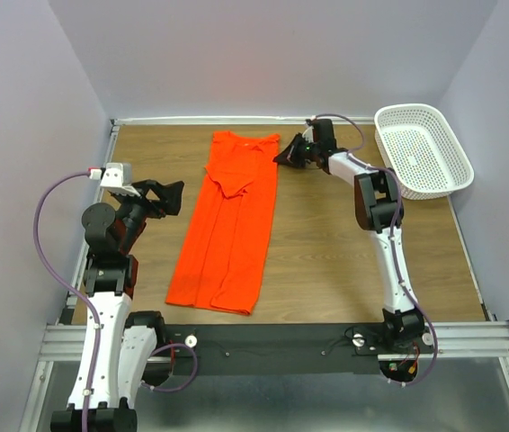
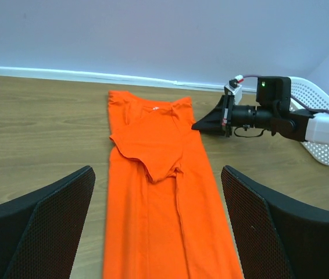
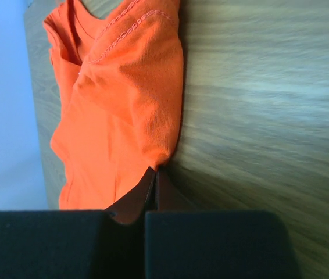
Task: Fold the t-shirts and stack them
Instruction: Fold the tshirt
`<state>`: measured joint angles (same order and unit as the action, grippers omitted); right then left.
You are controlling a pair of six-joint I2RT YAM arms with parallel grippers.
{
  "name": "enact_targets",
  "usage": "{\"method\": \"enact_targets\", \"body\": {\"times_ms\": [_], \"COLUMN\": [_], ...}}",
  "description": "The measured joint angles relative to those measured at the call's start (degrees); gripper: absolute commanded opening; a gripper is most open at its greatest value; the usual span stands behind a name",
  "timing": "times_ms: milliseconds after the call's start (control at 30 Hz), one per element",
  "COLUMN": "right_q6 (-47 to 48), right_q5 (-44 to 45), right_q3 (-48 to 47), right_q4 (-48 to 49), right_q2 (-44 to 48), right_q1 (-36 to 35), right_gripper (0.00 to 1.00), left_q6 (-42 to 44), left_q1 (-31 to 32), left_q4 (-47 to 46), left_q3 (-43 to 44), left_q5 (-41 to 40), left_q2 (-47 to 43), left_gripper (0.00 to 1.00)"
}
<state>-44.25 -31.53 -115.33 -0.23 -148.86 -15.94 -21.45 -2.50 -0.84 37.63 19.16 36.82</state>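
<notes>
Left end effector (image 1: 175, 198) hovers above the worktop (image 1: 335, 243) on the near-left side, its fingers spread wide apart with nothing between them, pointed toward the t-shirt (image 1: 227, 234) but clear of it; just beside it, the orange-red t-shirt lies flat on the wood as a long narrow strip, both sides folded inward, hem toward the arms' bases and round neck toward the far wall; a sleeve is turned in over the chest, making a loose flap below the collar; farther on, the right arm reaches across the worktop, and the right end effector (image 1: 281, 156) sits low at the shirt's far right edge, by the shoulder; its fingers are pressed together, and in the wrist view the corner of the folded cloth runs right into the seam between their tips, so they look pinched on that edge; at the far right corner sits a white perforated basket (image 1: 421, 153), well apart from the shirt, only its own holed floor and walls showing inside.
</notes>
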Motion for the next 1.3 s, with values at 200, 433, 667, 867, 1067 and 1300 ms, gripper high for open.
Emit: {"method": "enact_targets", "body": {"times_ms": [200,433,667,867,1067,1300], "right_q6": [3.8,11.6,23.6,41.6,74.3,100.6], "right_q5": [0.0,2.1,-1.2,-8.7,-12.6,-8.7], "right_q3": [-1.4,-8.7,-0.4,22.8,46.2,67.6], "right_q4": [-3.2,-10.5,-12.7,-17.0,-23.9,-23.7], "right_q2": [0.3,-0.4,6.0,24.1,46.9,64.2], "right_q1": [5.0,12.3,14.0,12.4,-1.3,-24.8], "right_gripper": [0.01,0.38,0.75,0.81,1.0,1.0], "left_q6": [-0.7,-3.6,-5.9,-5.2,-2.1,-2.4], "left_q1": [0.0,0.0,1.3,4.7,9.2,9.9], "left_q4": [0.1,0.3,7.7,11.7,14.4,21.3], "left_q3": [0.0,-2.2,-2.9,-0.5,4.3,6.8], "left_q5": [3.5,9.4,10.9,7.6,3.7,-5.7], "left_q2": [0.9,5.1,14.3,26.8,43.2,47.2], "left_gripper": [0.96,0.84,0.8,0.76,0.69,0.64]}}
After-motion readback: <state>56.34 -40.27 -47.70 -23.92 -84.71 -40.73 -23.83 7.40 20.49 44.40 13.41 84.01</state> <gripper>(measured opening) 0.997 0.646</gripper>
